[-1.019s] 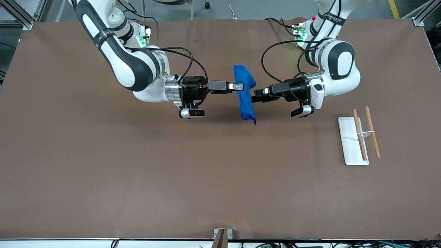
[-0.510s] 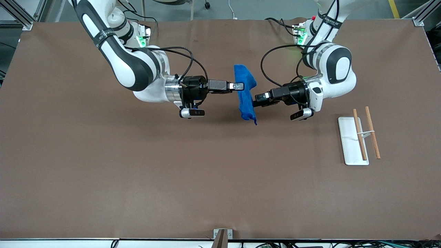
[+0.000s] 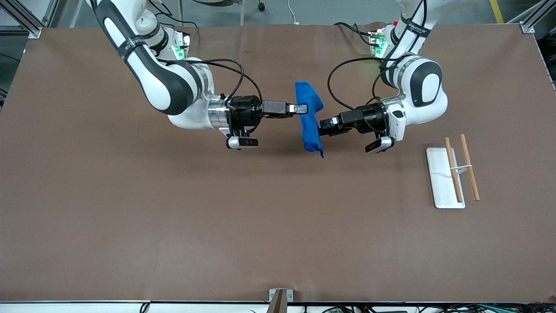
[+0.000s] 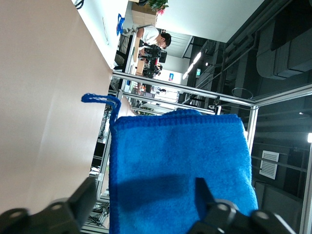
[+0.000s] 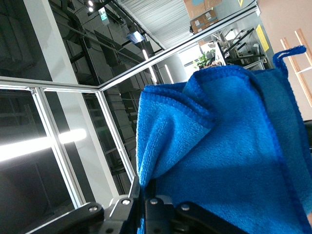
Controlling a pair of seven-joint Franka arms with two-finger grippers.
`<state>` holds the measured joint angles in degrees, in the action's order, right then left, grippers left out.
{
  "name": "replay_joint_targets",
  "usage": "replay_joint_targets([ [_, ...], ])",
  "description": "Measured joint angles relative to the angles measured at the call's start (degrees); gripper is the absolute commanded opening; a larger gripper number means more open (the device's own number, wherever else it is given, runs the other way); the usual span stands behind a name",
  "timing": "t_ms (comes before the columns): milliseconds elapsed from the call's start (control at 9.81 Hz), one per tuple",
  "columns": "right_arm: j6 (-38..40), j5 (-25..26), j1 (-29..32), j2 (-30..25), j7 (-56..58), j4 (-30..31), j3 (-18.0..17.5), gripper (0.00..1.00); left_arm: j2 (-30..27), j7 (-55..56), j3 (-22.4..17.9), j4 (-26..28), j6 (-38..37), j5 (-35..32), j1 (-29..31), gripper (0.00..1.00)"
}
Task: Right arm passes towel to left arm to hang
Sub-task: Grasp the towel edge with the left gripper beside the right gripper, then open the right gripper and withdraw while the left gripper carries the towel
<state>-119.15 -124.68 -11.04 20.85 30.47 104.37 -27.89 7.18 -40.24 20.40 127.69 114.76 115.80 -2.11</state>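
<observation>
The bright blue towel (image 3: 309, 117) hangs in the air over the middle of the table, its small tail (image 3: 322, 154) at the bottom corner. My right gripper (image 3: 302, 108) is shut on the towel's upper part, and the right wrist view shows the cloth (image 5: 229, 146) pinched between its jaws (image 5: 146, 195). My left gripper (image 3: 319, 127) is open at the towel's lower part, on the side toward the left arm's end. In the left wrist view the towel (image 4: 180, 170) fills the space between its spread fingers (image 4: 83, 200), with the gripper (image 4: 144, 200) right at the cloth.
A towel rack stands toward the left arm's end of the table: a white base (image 3: 438, 187) with two wooden rods (image 3: 470, 171) lying across it. The brown table (image 3: 217, 217) stretches wide below the arms.
My left arm has moved slightly down along the towel, and its open fingers are still at the towel's lower part. The right arm and the towel have stayed still.
</observation>
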Motion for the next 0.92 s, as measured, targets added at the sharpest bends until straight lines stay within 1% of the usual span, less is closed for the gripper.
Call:
replay_joint_targets([
  [102,0.0,0.0,0.0,0.0,0.04,0.0,0.0,0.0,0.02,-0.07,0.0,-0.19,0.0,0.0,-0.01,0.1],
  [204,0.0,0.0,0.0,0.0,0.08,0.0,0.0,0.0,0.02,-0.08,-0.02,-0.3,0.0,0.0,0.0,0.0],
  [713,0.0,0.0,0.0,0.0,0.18,0.0,0.0,0.0,0.0,-0.22,-0.11,-0.84,1.55,0.0,0.3,0.0],
  [815,0.0,0.0,0.0,0.0,0.18,0.0,0.01,0.19,0.0,-0.22,-0.12,-1.03,2.15,-0.25,0.33,0.0],
  [917,-0.2,0.0,0.01,0.0,0.18,0.0,0.07,0.99,0.0,-0.22,-0.12,-1.27,2.51,-1.61,0.38,0.0],
])
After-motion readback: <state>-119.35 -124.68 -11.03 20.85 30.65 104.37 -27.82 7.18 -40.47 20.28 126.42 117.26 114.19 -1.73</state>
